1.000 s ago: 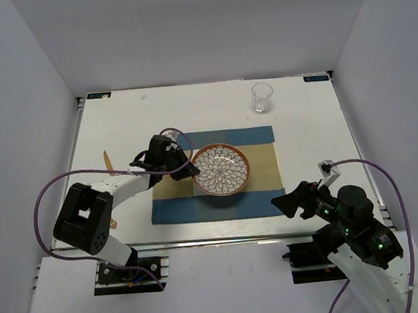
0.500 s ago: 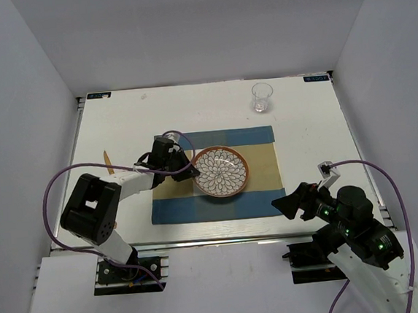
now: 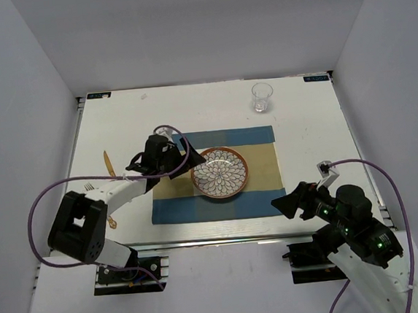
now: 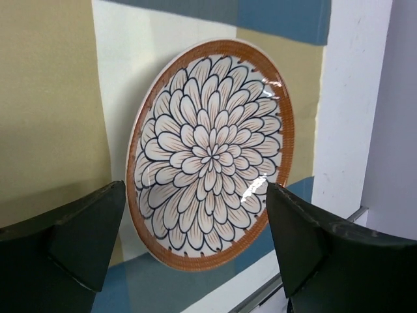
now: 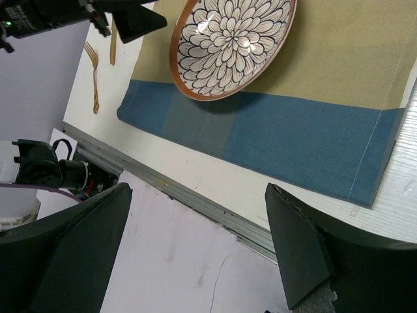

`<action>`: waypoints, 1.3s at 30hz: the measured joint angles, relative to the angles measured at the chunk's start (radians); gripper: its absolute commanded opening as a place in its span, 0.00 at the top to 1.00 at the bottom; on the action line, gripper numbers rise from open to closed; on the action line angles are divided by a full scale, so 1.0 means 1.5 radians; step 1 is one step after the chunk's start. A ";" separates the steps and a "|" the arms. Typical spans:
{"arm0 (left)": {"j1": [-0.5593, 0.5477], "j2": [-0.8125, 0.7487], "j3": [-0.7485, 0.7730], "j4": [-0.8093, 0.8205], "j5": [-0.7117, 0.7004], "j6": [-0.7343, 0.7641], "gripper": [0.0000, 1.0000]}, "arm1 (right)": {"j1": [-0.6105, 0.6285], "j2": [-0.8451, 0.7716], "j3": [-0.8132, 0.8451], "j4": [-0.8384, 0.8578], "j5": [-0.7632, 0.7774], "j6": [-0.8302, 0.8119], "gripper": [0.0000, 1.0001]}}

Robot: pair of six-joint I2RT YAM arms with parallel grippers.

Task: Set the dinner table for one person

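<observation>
- The round ceramic plate with an orange rim and dark petal pattern (image 3: 220,171) lay flat on the blue-and-tan checked cloth placemat (image 3: 263,188), mid-way across the large white table (image 3: 132,119);
- it sat straight ahead of the left gripper (image 3: 192,161), its left rim just at the fingertips; whether they touched could not be told;
- that gripper was spread and empty; its arm reached low over the placemat's left edge;
- the right gripper (image 3: 290,199), likewise spread and empty, hovered off the placemat's near right corner, farther from the plate;
- a golden fork (image 5: 94,85) and a slim golden utensil (image 3: 108,162) lay left of the placemat, nearer the left arm.
</observation>
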 measured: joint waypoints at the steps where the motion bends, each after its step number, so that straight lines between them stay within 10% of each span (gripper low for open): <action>1: 0.000 -0.016 0.000 -0.011 -0.010 -0.001 0.02 | 0.000 0.002 0.000 0.002 0.000 0.000 0.11; 8: 0.000 -0.120 0.011 -0.154 -0.119 -0.015 0.02 | 0.000 0.073 0.000 0.064 0.005 0.000 0.11; 17: 0.003 -0.196 0.141 -0.420 -0.254 0.019 0.02 | 0.000 0.459 0.083 0.203 0.051 -0.037 0.11; 24: 0.011 -0.212 0.205 -0.581 -0.326 0.100 0.02 | -0.001 0.676 0.333 0.216 0.186 -0.124 0.11; 39: 0.009 -0.331 0.105 -0.578 -0.272 0.172 0.02 | -0.072 1.211 0.783 0.189 0.382 -0.369 0.11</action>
